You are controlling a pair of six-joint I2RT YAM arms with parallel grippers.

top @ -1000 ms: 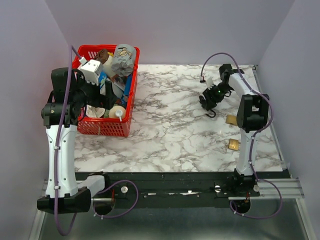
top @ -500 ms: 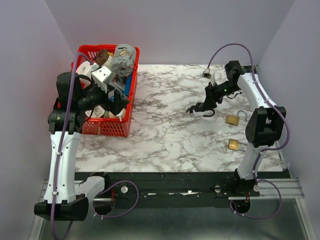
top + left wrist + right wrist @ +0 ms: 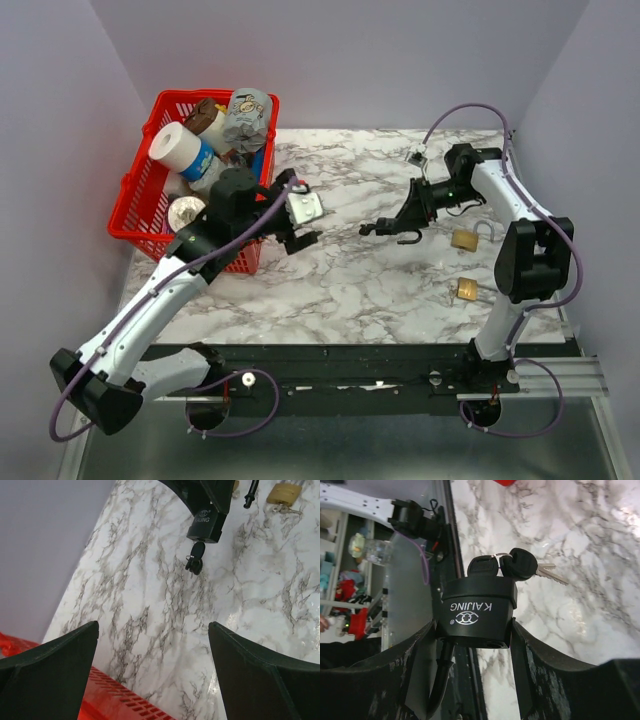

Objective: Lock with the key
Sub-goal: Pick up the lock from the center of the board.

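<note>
My right gripper (image 3: pixel 402 212) is shut on a black padlock (image 3: pixel 475 612) marked KAIJING and holds it above the marble table. The lock's shackle (image 3: pixel 441 680) hangs open on one side. A bunch of black-headed keys (image 3: pixel 502 566) is at the lock's key end, and one key (image 3: pixel 196 560) sits in the keyhole. The padlock (image 3: pixel 207 521) also shows at the top of the left wrist view. My left gripper (image 3: pixel 303 226) is open and empty, over the table by the basket, pointing at the lock with a gap between them.
A red basket (image 3: pixel 180 94) full of bottles and packets stands at the back left; its edge (image 3: pixel 115 695) is just under my left gripper. Two brass padlocks (image 3: pixel 463 240) (image 3: pixel 467 290) lie on the table's right side, near the right arm.
My left arm has swung out of the basket and over the table towards the right gripper. My right gripper has carried the black padlock leftwards towards the table's middle.
</note>
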